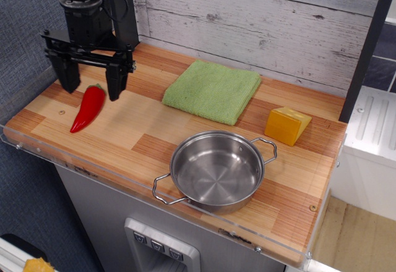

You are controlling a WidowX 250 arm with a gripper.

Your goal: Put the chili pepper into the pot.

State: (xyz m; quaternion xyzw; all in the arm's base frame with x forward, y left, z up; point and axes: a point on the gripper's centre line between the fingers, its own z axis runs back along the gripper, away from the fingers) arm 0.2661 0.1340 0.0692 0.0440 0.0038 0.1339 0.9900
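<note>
- Chili pepper (88, 108) lies flat at the left end of the wooden tabletop (130, 133), green stem cap toward the back, tapered tip toward the front edge.
- Pincer (91, 85) hangs over the pepper's stem end, black fingers (116, 81) spread wide apart, one on each side of the stem; nothing held; contact with the pepper can't be told.
- Pot (217, 171) sits near the front edge, right of centre, well apart from the pepper, nothing inside; one loop handle front-left, other back-right.
- Green cloth (213, 90) folded at the back, between pepper and cheese wedge (286, 125).
- Cheese wedge on the right, just behind the pot, not touching it.
</note>
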